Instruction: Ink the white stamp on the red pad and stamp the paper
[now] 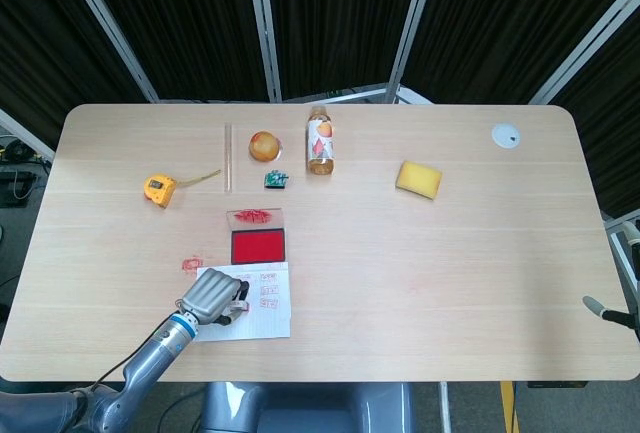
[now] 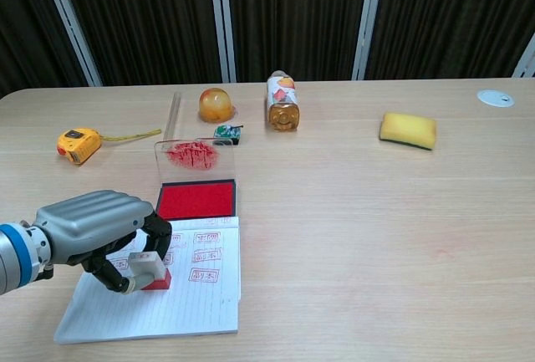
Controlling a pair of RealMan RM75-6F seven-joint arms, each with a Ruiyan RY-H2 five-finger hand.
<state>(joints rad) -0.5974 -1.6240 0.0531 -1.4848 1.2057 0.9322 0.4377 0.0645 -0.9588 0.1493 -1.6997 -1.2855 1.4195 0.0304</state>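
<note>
My left hand (image 2: 94,226) reaches in from the near left and grips the white stamp (image 2: 149,267) from above. The stamp's red base rests on the lined paper (image 2: 196,299), near its middle. The paper bears several red prints next to the stamp. In the head view, the left hand (image 1: 212,297) covers most of the stamp over the paper (image 1: 265,325). The red ink pad (image 2: 197,200) lies open just beyond the paper, its clear lid (image 2: 194,155) standing up behind it. At the right edge only a dark tip of the right hand (image 1: 598,307) shows.
At the back stand a yellow tape measure (image 2: 77,144), a clear rod (image 2: 173,114), an orange ball (image 2: 216,104), a small green item (image 2: 225,133) and a lying bottle (image 2: 282,101). A yellow sponge (image 2: 408,130) and a white disc (image 2: 495,98) sit to the right.
</note>
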